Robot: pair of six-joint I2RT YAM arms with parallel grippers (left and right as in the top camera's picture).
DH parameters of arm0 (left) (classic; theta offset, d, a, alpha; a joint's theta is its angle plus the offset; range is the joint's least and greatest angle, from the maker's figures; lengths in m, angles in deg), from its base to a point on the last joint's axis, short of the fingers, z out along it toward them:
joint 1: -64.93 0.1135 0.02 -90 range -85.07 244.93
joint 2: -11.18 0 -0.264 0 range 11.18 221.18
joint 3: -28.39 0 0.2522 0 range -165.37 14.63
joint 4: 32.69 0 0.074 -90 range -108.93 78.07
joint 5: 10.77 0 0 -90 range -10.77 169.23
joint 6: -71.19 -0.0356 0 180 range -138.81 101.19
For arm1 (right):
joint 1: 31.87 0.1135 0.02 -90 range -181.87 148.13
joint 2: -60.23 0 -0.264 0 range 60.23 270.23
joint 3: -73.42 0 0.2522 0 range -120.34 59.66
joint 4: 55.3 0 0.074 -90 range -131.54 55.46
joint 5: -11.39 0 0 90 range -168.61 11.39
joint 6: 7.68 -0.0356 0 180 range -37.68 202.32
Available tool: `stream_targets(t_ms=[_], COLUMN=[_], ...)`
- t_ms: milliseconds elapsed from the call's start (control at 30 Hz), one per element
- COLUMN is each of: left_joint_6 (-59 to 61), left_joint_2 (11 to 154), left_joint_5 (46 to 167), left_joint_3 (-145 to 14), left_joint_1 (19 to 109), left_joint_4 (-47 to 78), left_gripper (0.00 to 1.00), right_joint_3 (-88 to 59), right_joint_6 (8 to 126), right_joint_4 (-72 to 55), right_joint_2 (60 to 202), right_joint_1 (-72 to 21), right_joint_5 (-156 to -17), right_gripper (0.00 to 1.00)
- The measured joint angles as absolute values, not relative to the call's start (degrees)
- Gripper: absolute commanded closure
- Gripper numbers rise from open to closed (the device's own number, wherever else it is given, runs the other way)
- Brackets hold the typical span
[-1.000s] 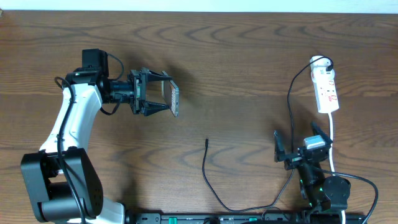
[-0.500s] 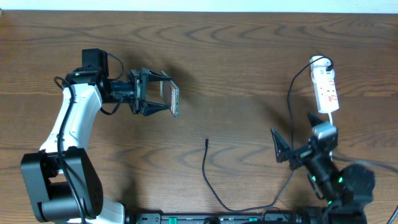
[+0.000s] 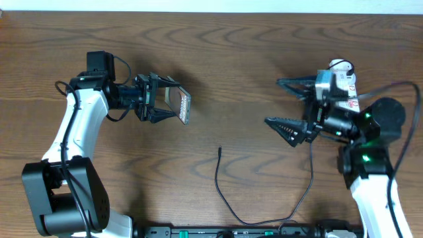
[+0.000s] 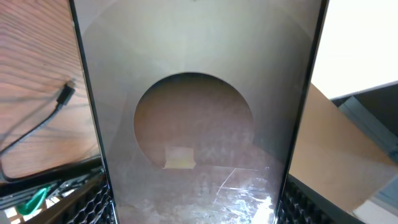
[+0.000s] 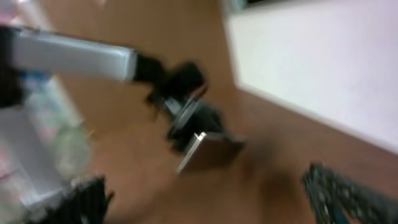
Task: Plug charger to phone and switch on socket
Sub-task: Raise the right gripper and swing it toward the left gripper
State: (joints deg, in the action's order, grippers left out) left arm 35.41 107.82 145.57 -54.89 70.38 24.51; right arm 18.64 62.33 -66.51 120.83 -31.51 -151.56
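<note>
Wide bare stretch of brown wood tabletop [image 3: 231,73] btwn flat dark phone slab [image 3: 183,107], held up on edge in left gripper [image 3: 173,106], and right gripper [image 3: 285,106] w/ fingers spread wide; nothing in the way there. Plug tip of thin black charger cable [image 3: 219,153] out in the open mid-table, reachable from above and either side. Cable loop along front edge, then up under right arm, an obstacle low on that side. White oblong power strip [image 3: 348,89] partly covered by right arm from overhead.

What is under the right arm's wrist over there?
The white power strip: only its plug end and part of its body show. The right arm covers the rest of it.
</note>
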Motion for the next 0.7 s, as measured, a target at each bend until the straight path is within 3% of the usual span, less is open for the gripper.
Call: stream_targets(t_ms=[267, 700], left_joint_6=[35.41, 35.41], left_joint_2=[107.82, 107.82], left_joint_5=[143.96, 143.74], left_joint_3=[-54.89, -54.91], left_joint_1=[70.38, 70.38], left_joint_4=[24.49, 24.49], left_gripper=[0.93, 0.92], right_joint_3=[18.54, 18.54], right_joint_6=[44.89, 41.43], right_joint_4=[-74.18, -74.64], right_joint_2=[129.29, 130.14], right_joint_1=[-27.38, -27.3], right_joint_5=[-156.69, -157.46], right_gripper=[0.01, 0.01])
